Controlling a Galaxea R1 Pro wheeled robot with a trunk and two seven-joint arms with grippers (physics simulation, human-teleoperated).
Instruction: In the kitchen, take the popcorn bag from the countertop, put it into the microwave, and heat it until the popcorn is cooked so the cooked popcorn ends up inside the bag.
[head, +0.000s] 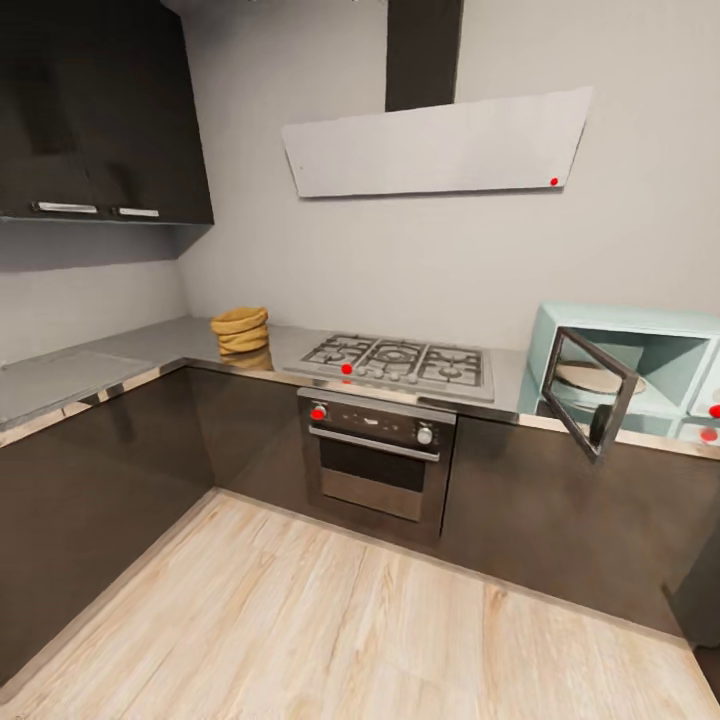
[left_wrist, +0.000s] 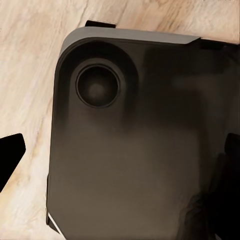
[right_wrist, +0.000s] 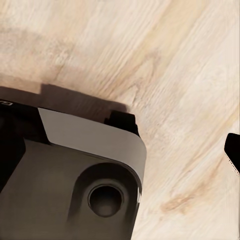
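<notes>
The grey surface (head: 150, 350) runs along the wall, with the hob (head: 395, 362) as its landmark. Right of the hob stands the microwave (head: 640, 362), its door (head: 592, 390) swung open. Left of the hob sits the popcorn bag (head: 240, 329). The wrist views show the robot's dark base (left_wrist: 135, 145) over the wooden floor (right_wrist: 165, 65); how far either pincer is open cannot be told.

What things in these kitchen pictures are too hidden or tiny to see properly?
- Popcorn: in the head view the popcorn bag sits far off on the countertop; what it holds is too small to tell.
- Microwave: its right side is cut off by the head view's edge, and the open door covers part of the inside.
- Hands: both wrist views show only dark finger slivers at the edges, so open or shut is unclear.
</notes>
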